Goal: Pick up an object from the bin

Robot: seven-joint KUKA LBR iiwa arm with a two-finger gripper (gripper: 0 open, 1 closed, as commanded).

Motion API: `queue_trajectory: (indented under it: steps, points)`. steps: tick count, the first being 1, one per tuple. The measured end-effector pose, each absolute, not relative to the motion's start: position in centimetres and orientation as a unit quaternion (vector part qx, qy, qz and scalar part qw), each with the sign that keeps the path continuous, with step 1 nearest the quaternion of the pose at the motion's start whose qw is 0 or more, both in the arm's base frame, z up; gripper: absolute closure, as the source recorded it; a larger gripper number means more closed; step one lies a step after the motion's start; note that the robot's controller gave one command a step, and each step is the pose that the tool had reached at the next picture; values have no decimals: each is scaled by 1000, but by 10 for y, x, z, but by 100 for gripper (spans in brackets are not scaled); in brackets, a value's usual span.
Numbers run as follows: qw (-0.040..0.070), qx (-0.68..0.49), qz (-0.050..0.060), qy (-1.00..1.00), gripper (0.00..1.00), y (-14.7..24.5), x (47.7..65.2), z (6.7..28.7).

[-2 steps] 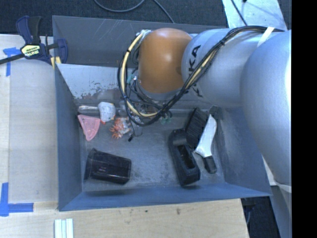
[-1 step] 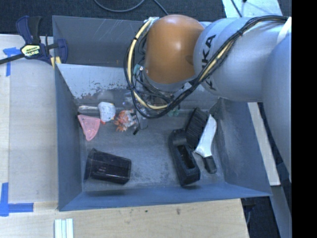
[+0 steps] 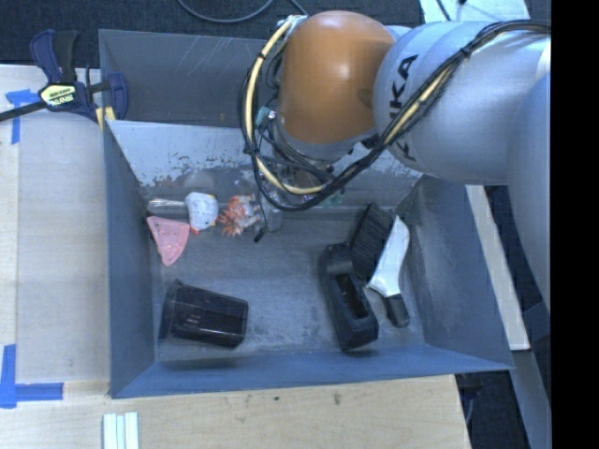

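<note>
Several things: they lie loose and spread apart on the floor of the grey bin (image 3: 131,279).
Front left: a black cup (image 3: 203,315) lies on its side close to the front wall.
Front right: a black chunky tool (image 3: 346,299) lies lengthwise, its near end just short of the front wall.
Beside the tool: a white-handled brush (image 3: 391,251) with dark bristles lies just to its right and runs back towards the back wall.
Middle left: a pink wedge (image 3: 168,239) lies flat, well apart from the cup.
Behind the wedge: a small white lump (image 3: 201,210) sits just beside the wedge's far corner.
Task's thing: an orange-brown crumpled thing (image 3: 238,215) lies just right of the white lump, near the back wall and left of centre.
Gripper: the gripper (image 3: 263,221) is low in the bin, just right of the orange-brown crumpled thing; I cannot tell whether they touch.
Grip: I cannot tell whether it is released or clenched, as it is hidden beneath the wrist.
Far, above: an orange cover (image 3: 332,73) ringed with cables tops the wrist, and the silver arm (image 3: 477,92) reaches in from the right.
</note>
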State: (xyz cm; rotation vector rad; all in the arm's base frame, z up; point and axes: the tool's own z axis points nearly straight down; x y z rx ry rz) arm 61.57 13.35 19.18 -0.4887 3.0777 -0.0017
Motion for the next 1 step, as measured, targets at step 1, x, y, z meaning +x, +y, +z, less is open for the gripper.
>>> queue_trajectory:
  steps: [1]
  points:
    - [1, -150, -1, 989, 100, 127, 609, 208]
